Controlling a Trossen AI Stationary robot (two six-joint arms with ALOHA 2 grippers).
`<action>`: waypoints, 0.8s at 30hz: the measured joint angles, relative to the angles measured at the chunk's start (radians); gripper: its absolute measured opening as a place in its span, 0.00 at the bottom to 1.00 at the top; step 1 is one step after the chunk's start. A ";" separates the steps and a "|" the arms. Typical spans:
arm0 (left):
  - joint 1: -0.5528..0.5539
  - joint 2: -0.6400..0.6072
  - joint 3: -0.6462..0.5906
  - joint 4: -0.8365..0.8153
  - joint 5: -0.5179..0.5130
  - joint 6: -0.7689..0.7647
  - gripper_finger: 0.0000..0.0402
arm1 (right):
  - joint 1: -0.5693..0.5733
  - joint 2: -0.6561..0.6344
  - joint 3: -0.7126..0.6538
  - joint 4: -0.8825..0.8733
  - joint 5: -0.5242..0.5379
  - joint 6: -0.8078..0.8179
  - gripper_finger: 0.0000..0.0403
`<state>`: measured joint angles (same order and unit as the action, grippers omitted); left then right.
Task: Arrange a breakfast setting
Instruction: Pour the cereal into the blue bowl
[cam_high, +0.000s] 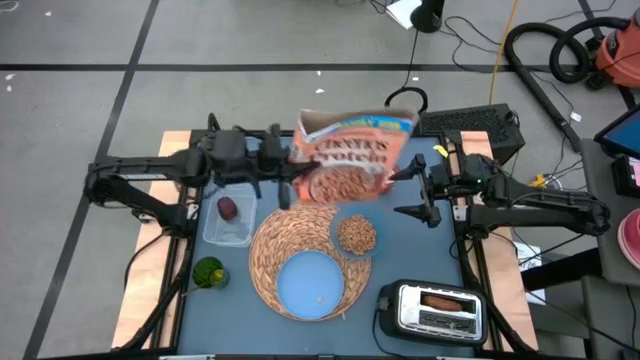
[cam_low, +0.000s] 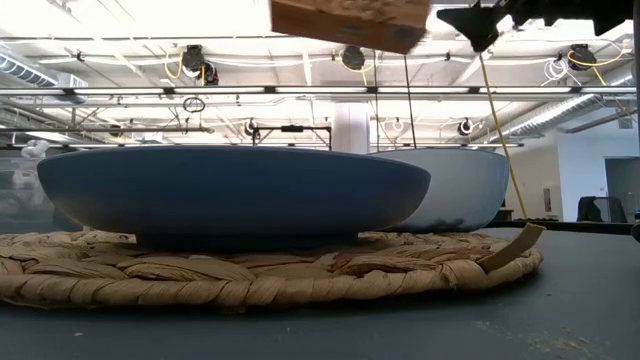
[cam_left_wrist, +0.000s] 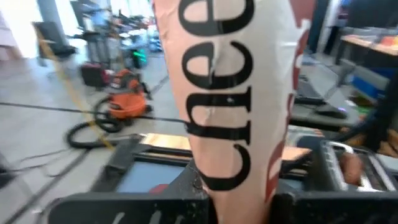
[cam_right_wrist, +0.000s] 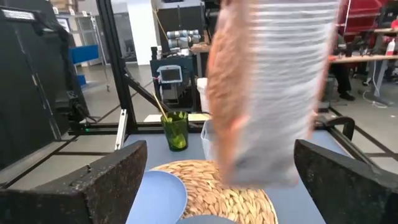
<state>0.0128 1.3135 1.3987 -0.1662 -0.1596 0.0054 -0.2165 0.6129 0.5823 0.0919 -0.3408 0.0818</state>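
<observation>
My left gripper (cam_high: 288, 178) is shut on the orange-brown cereal box (cam_high: 350, 155), held in the air over the far edge of the round straw placemat (cam_high: 290, 245). The light-blue plate (cam_high: 310, 283) and the small light-blue bowl (cam_high: 355, 235), with cereal in it, rest on the placemat. The small dark-red item (cam_high: 228, 209) lies in a clear container (cam_high: 228, 228) left of the mat. My right gripper (cam_high: 425, 205) is open and empty, right of the bowl. I see a gold spoon in the green cup. My left gripper pinches the box between its two fingers by a thin edge, at the narrow lettered side panel (cam_left_wrist: 214, 168). The fingers come level from the table's left. The box is lifted clear of the table and tilted, its printed front facing up.
A chrome-and-black toaster (cam_high: 432, 308) stands at the near right with something brown in its slot. A green cup (cam_high: 208, 273) stands near the left of the mat. In the low view the plate (cam_low: 230, 195) and bowl (cam_low: 465, 185) sit on the mat (cam_low: 250, 270).
</observation>
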 joint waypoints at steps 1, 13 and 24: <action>0.000 -0.020 0.000 -0.012 -0.019 0.003 0.02 | 0.000 -0.005 0.000 0.000 0.000 0.000 0.98; 0.000 -0.272 0.000 -0.221 -0.142 0.022 0.02 | 0.000 -0.046 0.000 0.002 0.001 0.003 0.98; 0.000 -0.476 0.000 -0.454 -0.299 0.026 0.02 | 0.000 -0.042 0.000 0.001 0.002 0.002 0.98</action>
<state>0.0128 0.8376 1.3991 -0.6200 -0.4588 0.0311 -0.2165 0.5713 0.5823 0.0933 -0.3389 0.0841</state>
